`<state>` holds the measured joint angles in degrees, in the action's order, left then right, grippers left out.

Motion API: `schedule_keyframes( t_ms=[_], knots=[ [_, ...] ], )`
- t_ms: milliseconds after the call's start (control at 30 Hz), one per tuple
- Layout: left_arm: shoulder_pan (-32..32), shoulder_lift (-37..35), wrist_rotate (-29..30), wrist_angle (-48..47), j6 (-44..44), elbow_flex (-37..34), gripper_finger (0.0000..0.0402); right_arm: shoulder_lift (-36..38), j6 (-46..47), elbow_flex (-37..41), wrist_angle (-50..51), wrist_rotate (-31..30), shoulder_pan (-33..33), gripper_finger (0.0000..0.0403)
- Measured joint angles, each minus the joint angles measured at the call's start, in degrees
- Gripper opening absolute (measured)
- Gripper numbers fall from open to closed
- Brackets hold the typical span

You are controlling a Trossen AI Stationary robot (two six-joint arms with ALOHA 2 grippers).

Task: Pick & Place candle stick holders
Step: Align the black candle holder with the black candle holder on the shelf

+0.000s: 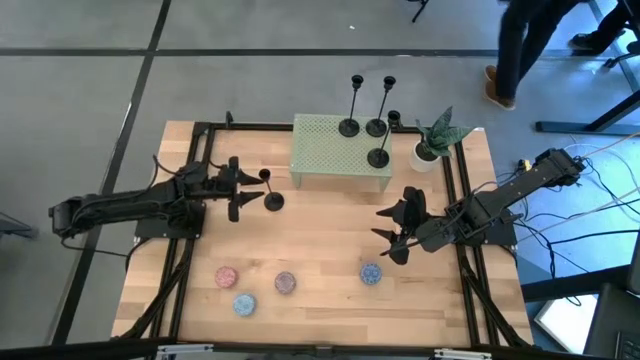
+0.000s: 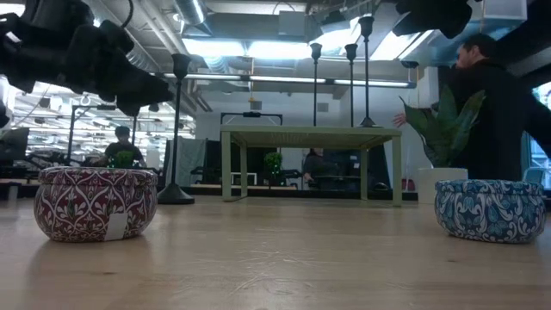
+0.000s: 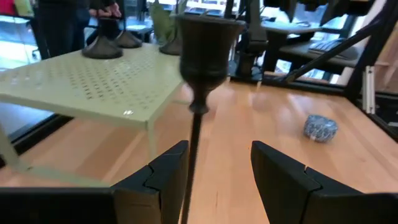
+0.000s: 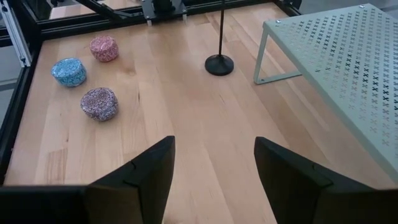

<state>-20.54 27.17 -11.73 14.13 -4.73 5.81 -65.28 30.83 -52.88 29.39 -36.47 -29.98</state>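
1. The left gripper has its two dark fingers spread apart, with the thin stem of a candle stick holder standing between them. They do not squeeze it.
2. That holder stands on the wooden table, near the green stand.
3. Three more holders stand on top of the green stand.
4. I think the step now is grabbing this last holder. Next the fingers need to close on the stem and lift it straight up.
5. The holder is black metal, with a flat round foot and a small cup on top. The stand has many little holes.
6. The right gripper waits open over the table.
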Motion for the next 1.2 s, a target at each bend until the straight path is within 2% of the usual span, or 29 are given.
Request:
schedule_keyframes(
  t_ms=[133, 333, 633, 867, 1200],
  knots=[
    [1.1, 2.2, 0.9, 4.0, 0.4, -0.6, 0.0171, 0.0, 0.0, 0.0, 0.0, 0.0, 0.9, 0.0225],
    [1.4, 5.9, 6.6, 6.0, 0.4, -0.7, 0.0171, 0.0, -1.5, 0.0, 0.0, 0.0, 2.5, 0.0225],
    [1.4, 10.5, 7.2, 12.2, -0.2, -0.7, 0.0171, 0.0, -1.7, 0.0, 0.0, 0.0, 2.9, 0.0225],
    [1.4, 12.9, 9.3, 12.2, -4.0, -0.7, 0.0171, 0.0, -1.9, 0.0, 0.0, 0.0, 2.9, 0.0225],
    [1.4, 15.5, 9.8, 13.2, -3.7, -0.7, 0.0161, 0.0, -2.8, 0.0, 0.0, 0.0, 2.9, 0.0225]
  ],
)
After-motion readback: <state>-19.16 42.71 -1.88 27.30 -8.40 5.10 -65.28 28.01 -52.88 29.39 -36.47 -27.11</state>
